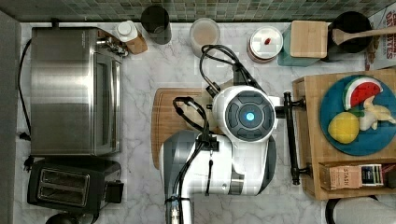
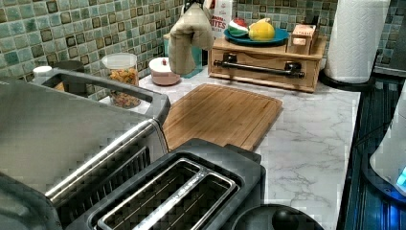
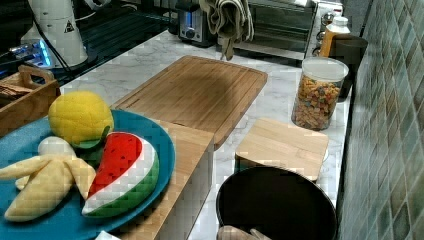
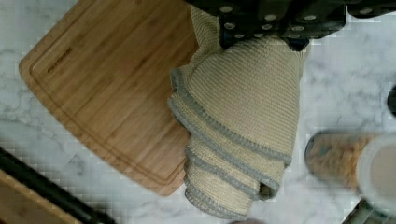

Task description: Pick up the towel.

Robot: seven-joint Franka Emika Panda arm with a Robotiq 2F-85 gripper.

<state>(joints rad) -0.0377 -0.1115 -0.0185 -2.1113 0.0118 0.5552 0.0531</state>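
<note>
Cream towel (image 4: 238, 126) hangs clenched in the hand (image 4: 266, 23), clear above the cutting board (image 2: 222, 115).

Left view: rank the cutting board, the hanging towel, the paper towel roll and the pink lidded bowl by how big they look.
1. Cutting board, largest.
2. Paper towel roll.
3. Towel, hanging clear above the counter; looks somewhat smaller than the roll, but the roll is cut off at the top, so this order is unsure.
4. Pink bowl, smallest.
</note>
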